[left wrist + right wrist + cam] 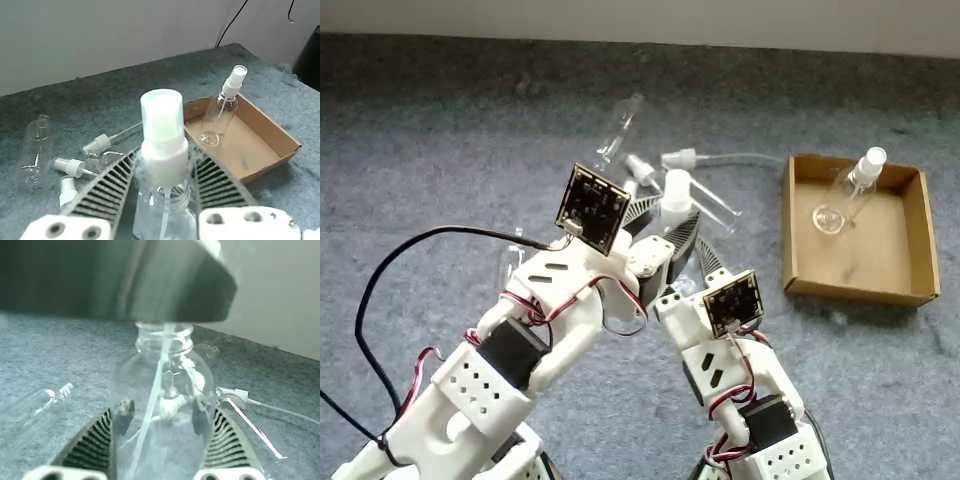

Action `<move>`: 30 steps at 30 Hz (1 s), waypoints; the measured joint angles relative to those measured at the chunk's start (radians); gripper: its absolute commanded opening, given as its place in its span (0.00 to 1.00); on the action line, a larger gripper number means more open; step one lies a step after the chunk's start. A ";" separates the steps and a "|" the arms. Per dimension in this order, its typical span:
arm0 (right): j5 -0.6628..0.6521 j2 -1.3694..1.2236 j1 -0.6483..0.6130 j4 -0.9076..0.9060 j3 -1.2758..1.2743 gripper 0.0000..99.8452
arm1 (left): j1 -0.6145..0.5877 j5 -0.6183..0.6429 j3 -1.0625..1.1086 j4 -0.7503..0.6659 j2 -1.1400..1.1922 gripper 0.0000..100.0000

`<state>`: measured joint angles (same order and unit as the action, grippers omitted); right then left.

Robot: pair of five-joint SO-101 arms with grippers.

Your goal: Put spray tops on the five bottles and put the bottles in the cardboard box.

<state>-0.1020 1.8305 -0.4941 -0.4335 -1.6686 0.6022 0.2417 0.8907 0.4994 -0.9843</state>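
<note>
While the right gripper [162, 422] clamps a clear bottle [160, 375] upright, the left gripper [167, 161] directly above pinches the white spray top [161, 115] in its neck, well apart from a capped bottle [850, 190] standing in the cardboard box [912, 245].

Capped clear bottle [848, 192] standing in cardboard box [875, 250]

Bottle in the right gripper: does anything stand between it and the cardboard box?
Partly. Between the held bottle and the cardboard box, a loose bottle lies on the carpet, and a loose spray top's tube runs toward the box's far corner. Both lie low. Inside, one capped bottle leaves bare floor.
</note>
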 measured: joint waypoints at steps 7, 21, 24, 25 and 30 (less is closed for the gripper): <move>0.000 0.000 0.000 0.000 0.000 0.06 | 0.000 0.000 0.000 -0.002 0.000 0.01; 0.086 0.000 0.000 0.000 0.000 0.06 | 0.000 0.000 0.000 -0.005 0.000 0.01; 0.086 0.000 0.000 0.000 0.000 0.06 | 0.000 0.000 0.000 -0.005 0.000 0.01; 0.086 0.000 0.000 0.000 0.000 0.06 | 0.000 0.000 0.000 -0.005 0.000 0.01; 0.086 0.000 0.000 0.000 0.000 0.06 | 0.000 0.000 0.000 -0.005 0.000 0.01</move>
<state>-0.0161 1.8305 -0.4941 -0.4335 -1.6686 0.6022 0.2417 0.8907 0.4948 -0.9843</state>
